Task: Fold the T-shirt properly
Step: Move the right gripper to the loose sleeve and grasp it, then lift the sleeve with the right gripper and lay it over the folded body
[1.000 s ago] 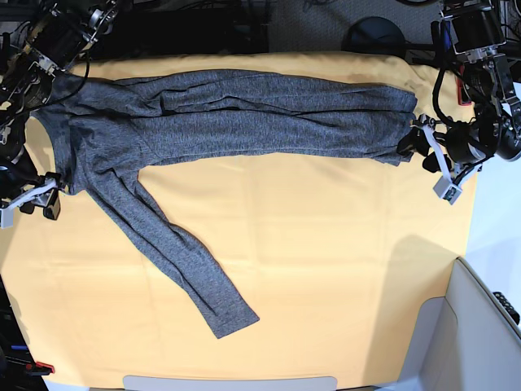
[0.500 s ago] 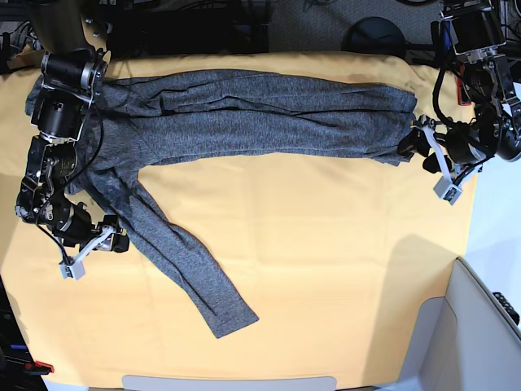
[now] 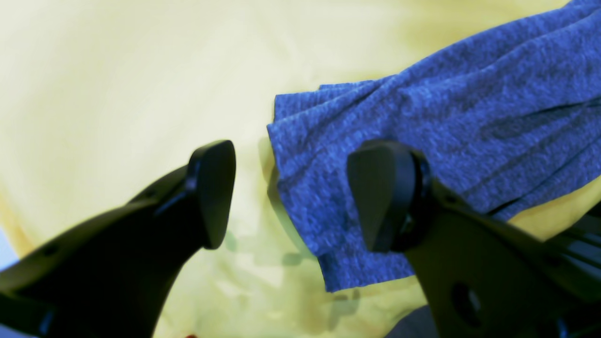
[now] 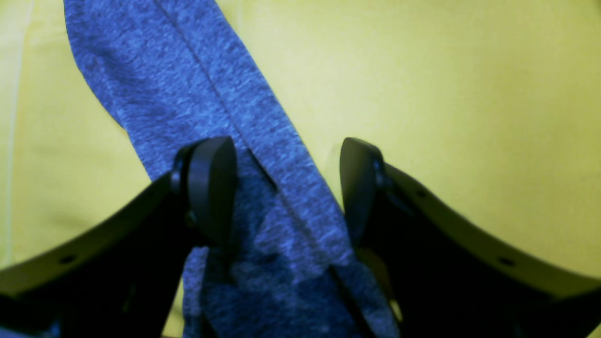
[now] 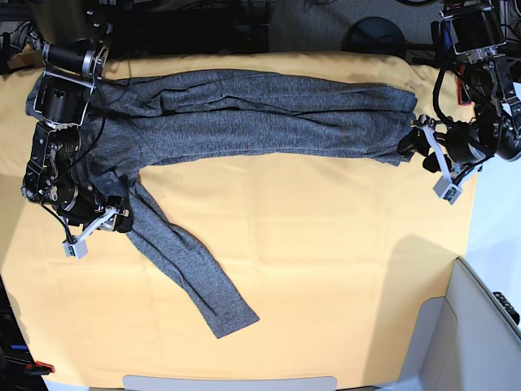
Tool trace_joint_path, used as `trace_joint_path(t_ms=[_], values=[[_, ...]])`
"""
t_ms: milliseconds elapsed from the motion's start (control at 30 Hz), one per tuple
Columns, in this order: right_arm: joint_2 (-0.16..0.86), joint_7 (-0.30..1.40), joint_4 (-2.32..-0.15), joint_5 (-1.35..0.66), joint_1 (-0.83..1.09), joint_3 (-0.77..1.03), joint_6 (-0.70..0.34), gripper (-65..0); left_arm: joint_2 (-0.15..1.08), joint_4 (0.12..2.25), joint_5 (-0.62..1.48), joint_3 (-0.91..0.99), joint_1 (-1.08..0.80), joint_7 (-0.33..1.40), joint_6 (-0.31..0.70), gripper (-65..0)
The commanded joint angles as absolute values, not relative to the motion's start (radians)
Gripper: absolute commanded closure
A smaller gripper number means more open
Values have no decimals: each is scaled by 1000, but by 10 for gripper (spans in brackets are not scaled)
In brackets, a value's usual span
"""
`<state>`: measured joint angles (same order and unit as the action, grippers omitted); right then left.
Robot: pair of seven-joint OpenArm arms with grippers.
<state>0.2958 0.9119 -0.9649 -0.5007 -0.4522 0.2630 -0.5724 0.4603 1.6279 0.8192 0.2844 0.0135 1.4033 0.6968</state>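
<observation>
Yellow cloth sheet (image 5: 326, 244) under T-shirt (image 5: 244, 114), sleeve between right claw (image 4: 287, 188) fingers.

The heathered dark-grey knit long-sleeved T-shirt (image 5: 244, 114) is partly hidden in the base view: the black right arm covers its collar end. In the right wrist view, the sleeve runs between the black fingers (image 4: 211, 188) and out past the top and bottom edges. In the left wrist view, the folded hem beside the near finger (image 3: 385, 197) is sharp and clear of the right edge.
</observation>
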Motion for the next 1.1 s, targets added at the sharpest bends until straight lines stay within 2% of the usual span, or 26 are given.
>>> trace_joint_path(t_ms=[0,100,200,267,367,467,733,867,1067], values=[[302,946,-970,-492,-461,262,-573,-338,479,1643,829,294,28,1396,698,-402],[294,946,-975,-492,-460,262,-573,-239,479,1643,829,294,28,1396,698,-402],[288,947,-980,-492,-460,262,-573,-82,478,1643,829,294,38,1396,698,-402],[286,949,-981,-492,-460,260,-575,-1,478,1641,829,294,44,1395,698,-402],[272,952,-1053,-492,-440,260,-575,-1,478,1641,828,294,44,1389,698,-402],[260,952,-1225,-492,-377,249,-575,0,478,1641,828,294,42,1388,698,-401],[237,952,-1702,-492,-196,53,-570,0,478,1641,828,294,47,1388,698,-401],[202,952,-1824,-492,-120,-7,-570,0,478,1641,828,294,47,1388,698,-401],[205,952,-1937,-492,-27,-113,-570,0,478,1641,828,294,47,1388,698,-401]])
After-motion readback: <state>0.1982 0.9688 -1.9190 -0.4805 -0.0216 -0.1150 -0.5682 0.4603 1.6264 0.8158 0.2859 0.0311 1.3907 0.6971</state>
